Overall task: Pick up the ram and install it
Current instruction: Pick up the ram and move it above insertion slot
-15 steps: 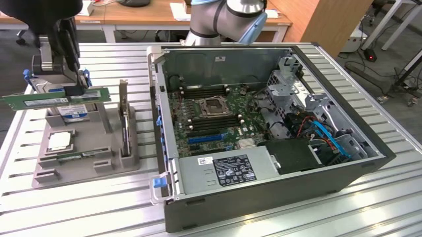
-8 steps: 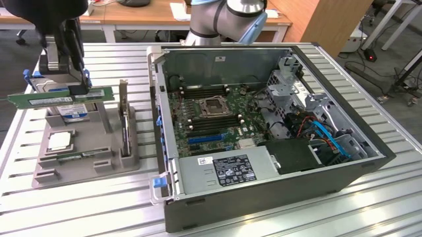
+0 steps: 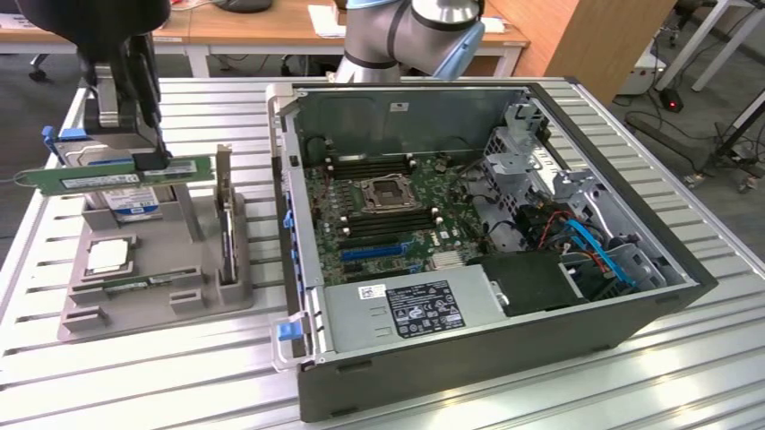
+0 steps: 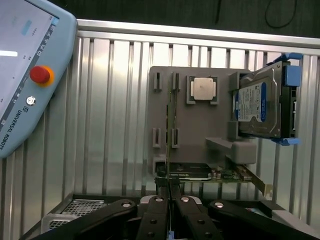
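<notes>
The hand (image 3: 152,163) was clenched on the ram (image 3: 84,179), gripping it nearer one end. The ram hung raised above the grey holder (image 3: 156,300) on the desk (image 3: 48,376). It stood on edge with its long axis level, running across the exterior view, and its longer part reached out from the hand toward that view's left. Just below and behind the hand sat the hard drive (image 3: 129,204), and the processor (image 3: 107,255) lay lower in the holder. In the wrist view the ram showed edge-on as a thin line leaving the fingers (image 4: 159,210). The open computer (image 3: 478,224) stood well apart from the hand, toward the exterior view's right.
</notes>
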Robot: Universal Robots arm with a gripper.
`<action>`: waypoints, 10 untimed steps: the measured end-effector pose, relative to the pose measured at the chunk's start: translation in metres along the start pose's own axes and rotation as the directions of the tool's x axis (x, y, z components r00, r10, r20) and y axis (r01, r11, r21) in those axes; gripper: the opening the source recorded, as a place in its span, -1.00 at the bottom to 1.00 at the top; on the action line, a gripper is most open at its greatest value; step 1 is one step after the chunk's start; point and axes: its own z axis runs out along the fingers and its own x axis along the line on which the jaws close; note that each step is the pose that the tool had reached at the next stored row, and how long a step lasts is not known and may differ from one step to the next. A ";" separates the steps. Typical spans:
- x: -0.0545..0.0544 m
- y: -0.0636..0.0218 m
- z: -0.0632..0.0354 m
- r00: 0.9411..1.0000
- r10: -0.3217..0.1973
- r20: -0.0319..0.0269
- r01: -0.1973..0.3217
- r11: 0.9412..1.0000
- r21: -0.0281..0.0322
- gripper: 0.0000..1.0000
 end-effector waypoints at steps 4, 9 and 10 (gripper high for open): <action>0.000 -0.0033 -0.0001 1.000 -0.001 0.007 0.001 1.000 0.000 -0.79; 0.000 -0.0107 -0.0005 1.000 -0.004 0.018 0.003 1.000 0.001 -0.79; 0.000 -0.0122 -0.0006 1.000 -0.004 0.020 0.004 1.000 0.001 -0.79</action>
